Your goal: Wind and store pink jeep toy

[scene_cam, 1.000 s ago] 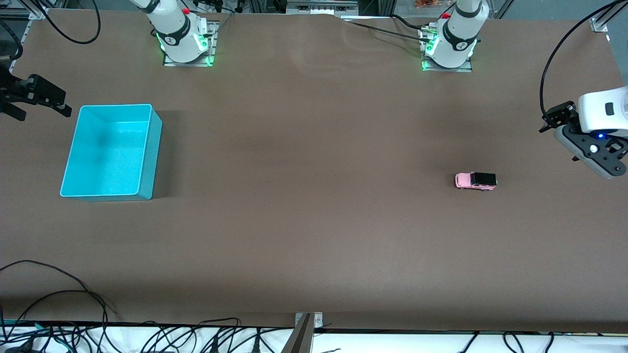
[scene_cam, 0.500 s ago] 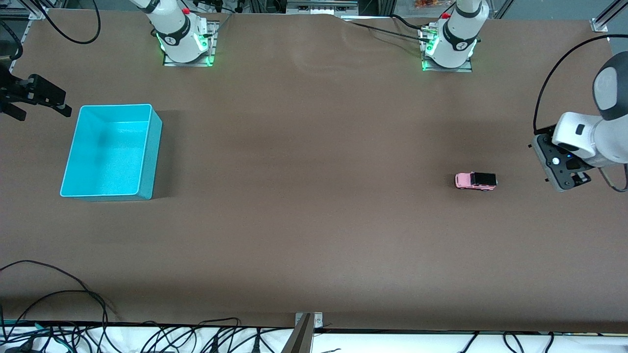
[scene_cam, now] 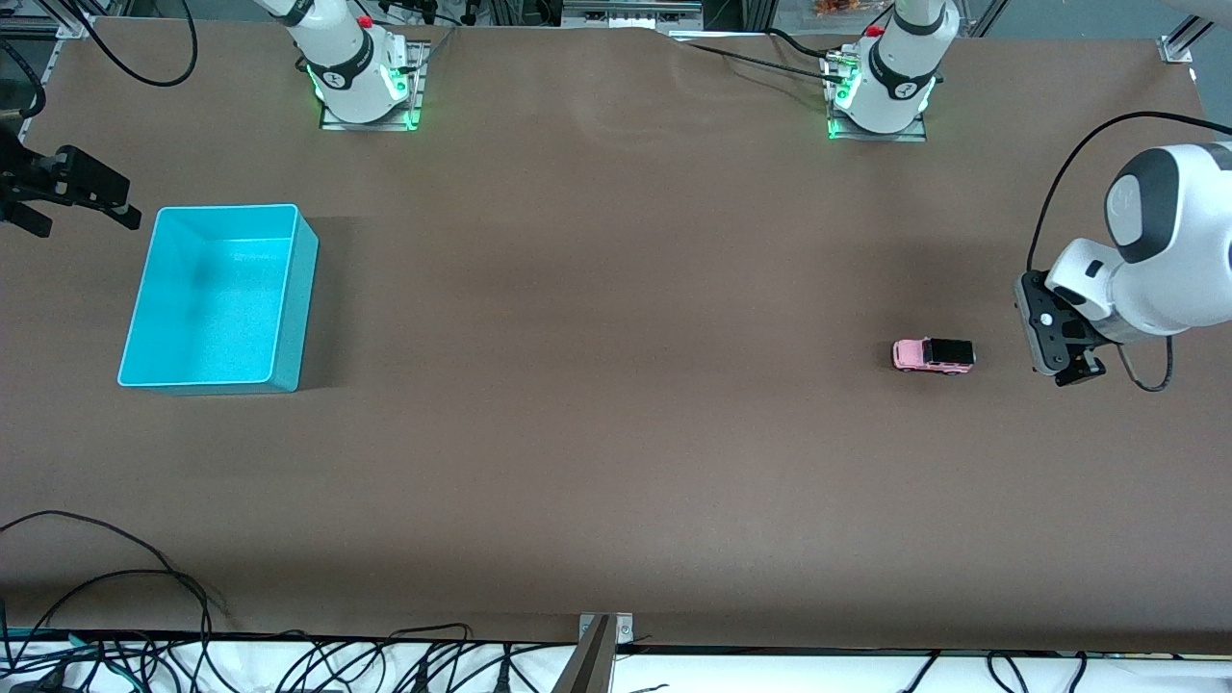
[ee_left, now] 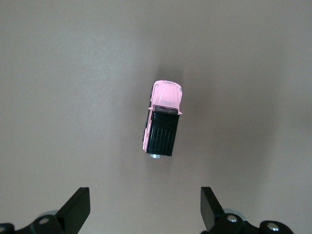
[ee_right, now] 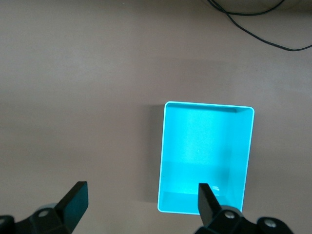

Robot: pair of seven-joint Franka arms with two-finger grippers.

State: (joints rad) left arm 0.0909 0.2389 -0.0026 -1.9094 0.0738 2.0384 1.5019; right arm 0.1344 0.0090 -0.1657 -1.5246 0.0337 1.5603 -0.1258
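Note:
The pink jeep toy (scene_cam: 934, 355), pink with a black roof, stands on the brown table toward the left arm's end. In the left wrist view the jeep (ee_left: 162, 119) lies just ahead of the jaws. My left gripper (scene_cam: 1059, 348) hangs over the table beside the jeep, toward the table's end; it (ee_left: 144, 197) is open and empty. The turquoise bin (scene_cam: 296, 308) stands empty at the right arm's end and also shows in the right wrist view (ee_right: 207, 146). My right gripper (scene_cam: 85, 223) waits up in the air beside the bin; it (ee_right: 141, 195) is open and empty.
The bases (scene_cam: 361, 91) (scene_cam: 881, 101) of two other arms stand at the table's edge farthest from the front camera. Black cables (scene_cam: 144, 577) lie along the table's edge nearest to that camera. A cable (ee_right: 253, 24) also shows in the right wrist view.
My left gripper has swung in from the table's end toward the jeep and turned to face down. The jeep, the bin and the right arm have not moved.

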